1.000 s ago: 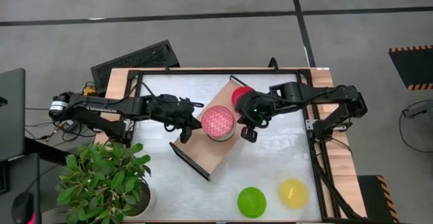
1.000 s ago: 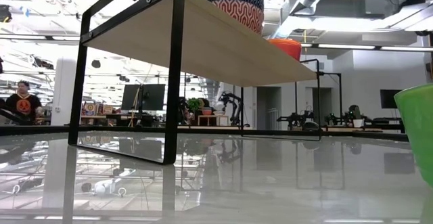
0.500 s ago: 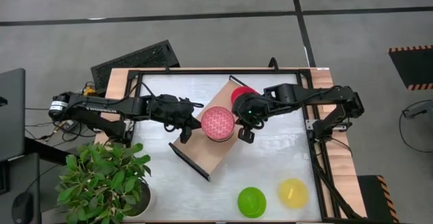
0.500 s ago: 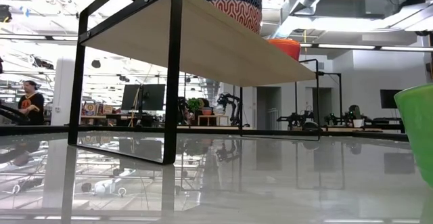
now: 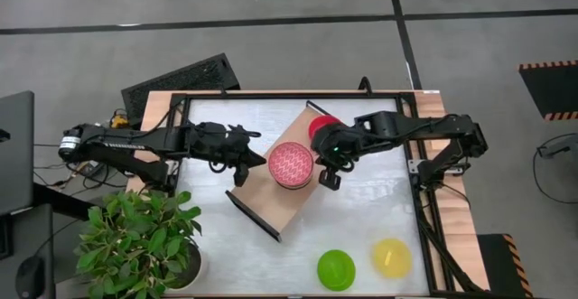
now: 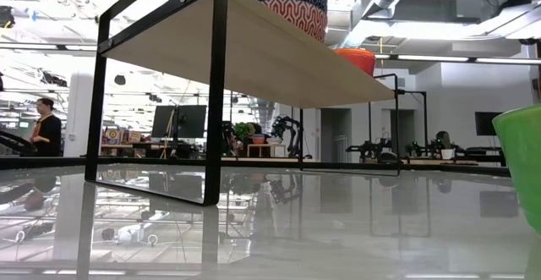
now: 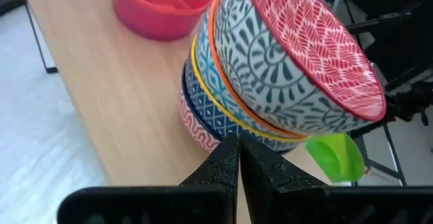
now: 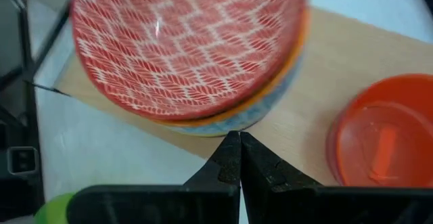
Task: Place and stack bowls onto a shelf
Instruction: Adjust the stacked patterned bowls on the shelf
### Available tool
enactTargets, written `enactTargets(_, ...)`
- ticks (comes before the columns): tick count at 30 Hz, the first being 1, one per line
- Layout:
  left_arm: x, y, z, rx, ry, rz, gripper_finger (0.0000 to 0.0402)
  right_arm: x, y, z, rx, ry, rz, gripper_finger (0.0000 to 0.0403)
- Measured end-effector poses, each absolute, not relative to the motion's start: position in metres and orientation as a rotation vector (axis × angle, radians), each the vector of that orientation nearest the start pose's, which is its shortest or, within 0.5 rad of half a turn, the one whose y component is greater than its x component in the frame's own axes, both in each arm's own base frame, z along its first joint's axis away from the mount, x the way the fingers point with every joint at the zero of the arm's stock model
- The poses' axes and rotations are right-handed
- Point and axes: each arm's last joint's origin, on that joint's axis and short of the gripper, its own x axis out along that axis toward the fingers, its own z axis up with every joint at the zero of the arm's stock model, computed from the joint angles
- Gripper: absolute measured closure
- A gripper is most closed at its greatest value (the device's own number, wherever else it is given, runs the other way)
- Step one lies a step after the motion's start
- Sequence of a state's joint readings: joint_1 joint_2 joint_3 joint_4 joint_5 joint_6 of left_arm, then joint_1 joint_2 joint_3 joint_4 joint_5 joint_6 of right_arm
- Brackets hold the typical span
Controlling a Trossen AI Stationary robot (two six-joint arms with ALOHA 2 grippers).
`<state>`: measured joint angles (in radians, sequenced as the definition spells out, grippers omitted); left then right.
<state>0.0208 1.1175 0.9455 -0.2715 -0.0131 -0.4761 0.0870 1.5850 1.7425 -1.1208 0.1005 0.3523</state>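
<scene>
The light-wood shelf (image 5: 271,204) stands slantwise on the white table. A stack of several lattice-patterned bowls (image 5: 291,163), with a pink one on top, rests on its middle. A plain red bowl (image 5: 322,127) sits on its far end. A green bowl (image 5: 336,269) and a yellow bowl (image 5: 391,256) sit on the table near the front edge. My left gripper (image 5: 240,174) is shut, over the shelf just left of the stack (image 7: 270,82). My right gripper (image 5: 327,180) is shut, close beside the stack's right side (image 8: 203,55). My right gripper's shut fingertips (image 8: 233,143) stand at the lower edge of the stack (image 8: 223,124), coming from the table's right. I cannot tell whether they touch it. My left gripper touches nothing.
The shelf has bare board (image 7: 122,95) toward its near end and between the stack and the red bowl (image 8: 385,136). A potted plant (image 5: 135,236) stands at the table's near left corner. In the low view, the green bowl (image 6: 520,170) is close at the right.
My left arm has drawn back a little toward the table's left edge, away from the stack. The stack and the other bowls have stayed where they were.
</scene>
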Motion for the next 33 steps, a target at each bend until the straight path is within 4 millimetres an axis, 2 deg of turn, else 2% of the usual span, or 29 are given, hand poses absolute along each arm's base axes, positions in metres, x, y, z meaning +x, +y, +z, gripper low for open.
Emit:
enactTargets(3, 0.242, 0.006, 0.318, -0.459, 0.422, 0.139, 0.0402, 0.303, 0.025, 0.397, 0.236, 0.912, -0.199, 0.0381)
enactTargets(7, 0.242, 0.006, 0.318, -0.453, 0.419, 0.16, 0.0401, 0.302, 0.026, 0.399, 0.227, 0.904, -0.197, 0.0381)
enactTargets(16, 0.242, 0.006, 0.318, -0.452, 0.414, 0.167, 0.0401, 0.306, 0.027, 0.389, 0.218, 0.915, -0.189, 0.0382)
enactTargets(25, 0.242, 0.006, 0.318, -0.463, 0.414, 0.169, 0.0401, 0.309, 0.028, 0.391, 0.214, 0.884, -0.153, 0.0382)
enactTargets(33, 0.242, 0.006, 0.318, -0.463, 0.413, 0.168, 0.0401, 0.32, 0.03, 0.38, 0.211, 0.927, -0.125, 0.0382)
